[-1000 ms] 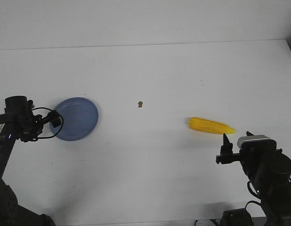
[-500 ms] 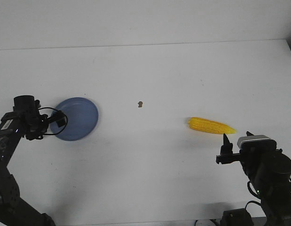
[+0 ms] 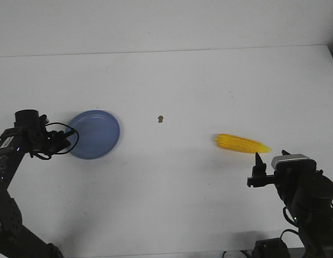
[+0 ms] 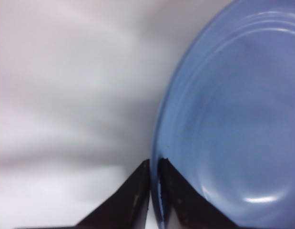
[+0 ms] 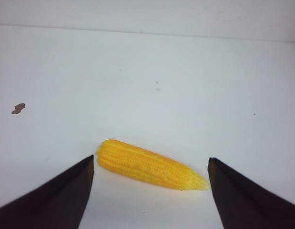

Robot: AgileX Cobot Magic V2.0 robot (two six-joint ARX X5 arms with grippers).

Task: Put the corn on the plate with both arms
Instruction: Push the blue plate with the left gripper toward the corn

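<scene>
blue plate (image 3: pixel 96 135) lies flat on the white counter (image 3: pixel 171 91) toward the counter's left edge, about midway between the near and far edges. left gripper (image 3: pixel 68 139) is at the plate's left rim, and in the left wrist view its fingers (image 4: pixel 133 200) are pinched tight on that rim of the plate (image 4: pixel 233 119), one tip on each side of the lip. a black cable loop hangs off the left arm just beside the plate.

corn (image 3: pixel 242 143) lies on its side on the counter toward the right edge, well apart from the plate, its pointed end turned to the right edge. nothing touches it. right gripper (image 3: pixel 256 164) sits near the corn on the near-edge side, not in contact. in the right wrist view its fingers (image 5: pixel 56 195) are spread wide, with the corn (image 5: pixel 149 164) lying in the gap ahead of them, clear of both tips.

a small brown speck (image 3: pixel 161 119) sits on the bare counter between plate and corn, nearer the far edge than either, also seen in the right wrist view (image 5: pixel 17 109). it touches nothing.
</scene>
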